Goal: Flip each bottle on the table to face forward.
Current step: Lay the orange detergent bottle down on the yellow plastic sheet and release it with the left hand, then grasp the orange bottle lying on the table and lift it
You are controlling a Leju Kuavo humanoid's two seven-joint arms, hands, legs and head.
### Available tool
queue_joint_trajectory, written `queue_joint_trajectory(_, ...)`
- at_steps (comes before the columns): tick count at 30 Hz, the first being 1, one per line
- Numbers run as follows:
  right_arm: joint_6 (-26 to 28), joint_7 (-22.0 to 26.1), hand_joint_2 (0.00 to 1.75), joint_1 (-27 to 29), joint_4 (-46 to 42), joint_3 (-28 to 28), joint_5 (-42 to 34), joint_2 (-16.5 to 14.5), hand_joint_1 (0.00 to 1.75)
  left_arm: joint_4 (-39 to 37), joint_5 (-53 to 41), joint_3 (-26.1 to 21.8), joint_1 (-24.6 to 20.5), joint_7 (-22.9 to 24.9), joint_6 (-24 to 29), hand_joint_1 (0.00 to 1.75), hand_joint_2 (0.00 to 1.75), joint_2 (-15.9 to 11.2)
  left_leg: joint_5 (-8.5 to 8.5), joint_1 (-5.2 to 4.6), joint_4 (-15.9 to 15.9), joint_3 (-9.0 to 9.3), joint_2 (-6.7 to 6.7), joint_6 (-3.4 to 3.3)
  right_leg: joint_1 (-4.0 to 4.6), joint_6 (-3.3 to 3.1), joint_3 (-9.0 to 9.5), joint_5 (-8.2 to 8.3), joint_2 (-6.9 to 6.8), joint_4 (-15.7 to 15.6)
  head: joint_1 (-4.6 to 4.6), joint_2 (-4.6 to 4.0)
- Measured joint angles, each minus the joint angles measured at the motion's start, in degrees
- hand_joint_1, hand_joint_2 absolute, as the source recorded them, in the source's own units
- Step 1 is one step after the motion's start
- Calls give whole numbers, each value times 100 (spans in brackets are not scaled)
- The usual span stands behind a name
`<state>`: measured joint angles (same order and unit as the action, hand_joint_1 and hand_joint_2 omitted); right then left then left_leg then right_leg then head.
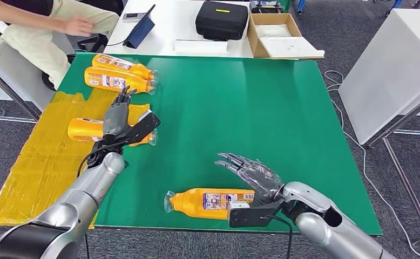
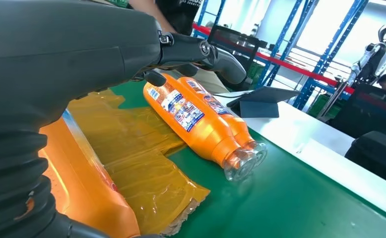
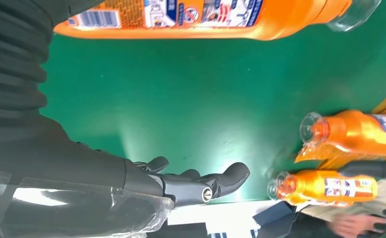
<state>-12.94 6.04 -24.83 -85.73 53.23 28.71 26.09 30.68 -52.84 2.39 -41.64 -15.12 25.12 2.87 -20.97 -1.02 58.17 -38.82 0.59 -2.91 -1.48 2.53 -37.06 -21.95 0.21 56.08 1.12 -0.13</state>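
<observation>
Four orange bottles lie on their sides on a green table [image 1: 262,108]: two bottles [image 1: 119,73] side by side at the far left, one bottle [image 1: 86,129] beneath the empty, outstretched left hand [image 1: 119,116], and a near-edge bottle [image 1: 208,202] just beside the empty, spread right hand [image 1: 253,172].

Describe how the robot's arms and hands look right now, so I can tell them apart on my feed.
Both arms are smooth silver tubes. The left hand has dark grey fingers; a black cable loops at its wrist. The right hand wears a clear plastic cover, with a black wrist bracket and cable. The wrist views show grey ribbed covers.
</observation>
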Motion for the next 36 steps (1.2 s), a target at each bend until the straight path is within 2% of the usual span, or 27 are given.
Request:
queue_joint_trajectory(7,7,-47,175,-85,164,124,66,-136,0,-74,103,-67,-40,-33,-3,0,175,44,0,-1,0,0,1,0,-1,0,1,1,0,0,1,0)
queue_joint_trajectory(14,-101,83,175,-240,393,253,-102,-133,0,-145,183,-137,-87,-80,-11,0,175,45,1,-1,0,0,1,-1,0,1,1,1,0,0,1,0)
queue_joint_trajectory(30,-170,20,175,-337,591,581,-262,88,0,-244,364,-195,-146,-146,-2,0,175,21,0,-1,0,-1,1,-1,0,1,1,1,0,0,0,0)
queue_joint_trajectory(36,-151,-153,175,-370,653,685,-296,103,0,-248,467,-197,-154,-169,-7,0,175,21,1,-1,0,0,1,0,0,1,1,1,0,0,1,0)
